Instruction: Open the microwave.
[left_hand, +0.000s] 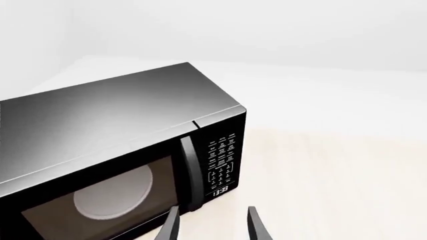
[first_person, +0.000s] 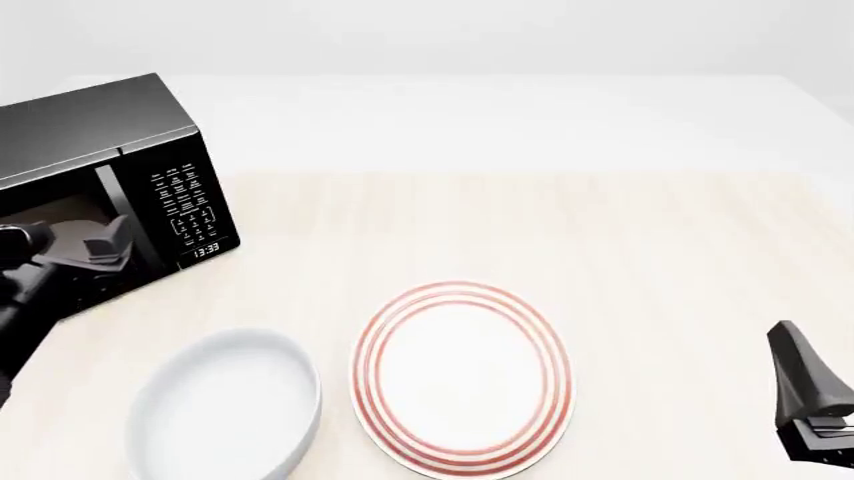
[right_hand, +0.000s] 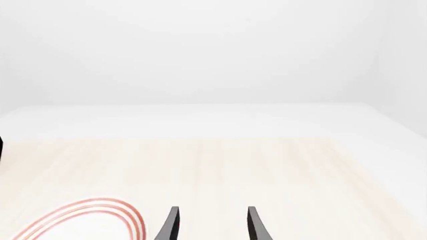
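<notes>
Front view: microwave (first_person: 100, 190) at far left of table (first_person: 561, 230), door shut, left gripper (first_person: 100, 243) just in front of its handle.

Left to right. Microwave sits angled at the table's left edge, keypad (first_person: 187, 205) and clock display (first_person: 206, 250) facing inward; clock reads 13:33. Left wrist view shows the vertical bar handle (left_hand: 189, 172) between window door (left_hand: 100, 200) and keypad (left_hand: 222, 160), white turntable (left_hand: 113, 192) dim behind the glass. Left gripper (left_hand: 212, 225) fingers spread apart, nothing between them, tips near the handle's lower end; contact cannot be told. White bowl (first_person: 227, 405) near front edge, then red-ringed plate (first_person: 462, 376) just beside it. Right gripper (first_person: 805, 385) far right, well apart from the microwave; its wrist view shows the gripper (right_hand: 212, 225) with fingers apart, empty, over bare table beside the plate (right_hand: 87, 217) rim.
</notes>
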